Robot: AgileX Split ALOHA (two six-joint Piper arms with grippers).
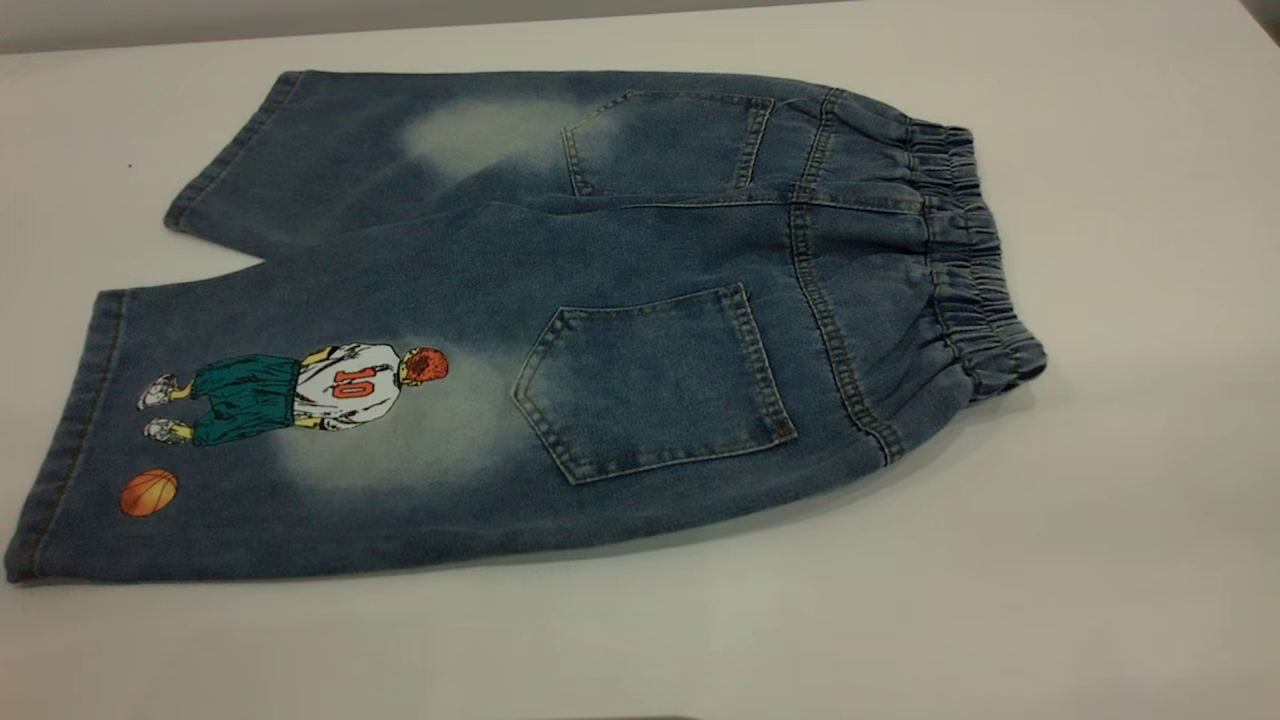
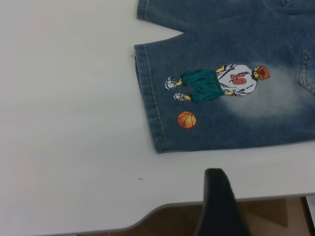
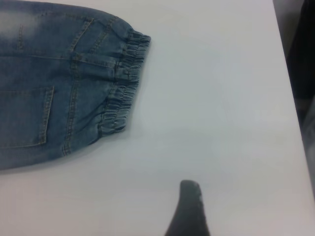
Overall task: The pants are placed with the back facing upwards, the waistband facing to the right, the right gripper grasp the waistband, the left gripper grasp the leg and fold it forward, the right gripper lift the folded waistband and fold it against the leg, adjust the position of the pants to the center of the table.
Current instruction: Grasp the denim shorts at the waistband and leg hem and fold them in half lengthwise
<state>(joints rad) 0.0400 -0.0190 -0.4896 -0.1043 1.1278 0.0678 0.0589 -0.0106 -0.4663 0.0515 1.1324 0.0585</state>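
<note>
Blue denim pants (image 1: 600,330) lie flat on the white table (image 1: 1100,560), back pockets up. The gathered waistband (image 1: 970,260) points right, and both legs point left. The near leg (image 1: 250,440) carries a print of a basketball player and an orange ball; the far leg (image 1: 300,150) lies behind it. Neither arm appears in the exterior view. In the left wrist view the left gripper (image 2: 220,206) hangs over the table's edge, well away from the printed leg (image 2: 221,108). In the right wrist view the right gripper (image 3: 190,211) is over bare table, apart from the waistband (image 3: 123,83).
White tabletop surrounds the pants, with wide room at the front and right. The table's edge (image 2: 162,209) and brown floor show beside the left gripper. A dark shape (image 3: 302,59) stands past the table's edge in the right wrist view.
</note>
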